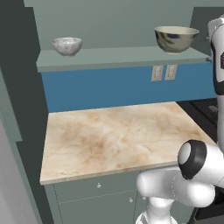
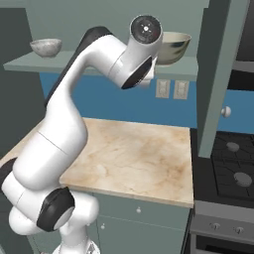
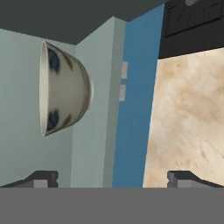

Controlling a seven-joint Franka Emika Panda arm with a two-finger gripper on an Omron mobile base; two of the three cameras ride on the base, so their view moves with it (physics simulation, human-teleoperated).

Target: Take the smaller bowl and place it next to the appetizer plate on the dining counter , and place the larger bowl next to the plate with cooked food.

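Gripper (image 3: 112, 179): two dark finger tips standing wide apart, nothing between them; seen in the hand view, which is rolled sideways relative to the room.

Arm: white with dark joints, rising from the base and bending up toward shelf height, its upper joint in front of the right-hand bowl in the right base view.

Tabletop (image 1: 109, 140): beige marbled stone on grey-green cabinet fronts, bare surface; black stove (image 2: 230, 168) adjoining its right end.

Wall: blue band behind the tabletop, carrying two pale outlets (image 1: 164, 72).

Shelf (image 1: 118, 57): grey-green ledge above the blue band, holding both bowls, well apart.

The smaller bowl (image 1: 67, 46): whitish-grey, speckled, upright, toward the left end of the shelf.

The larger bowl (image 1: 176, 39): wide, cream inside, dark patterned outside, upright on a small foot at the right end of the shelf, above the outlets. In the hand view it lies ahead of the gripper, clear of both finger tips.
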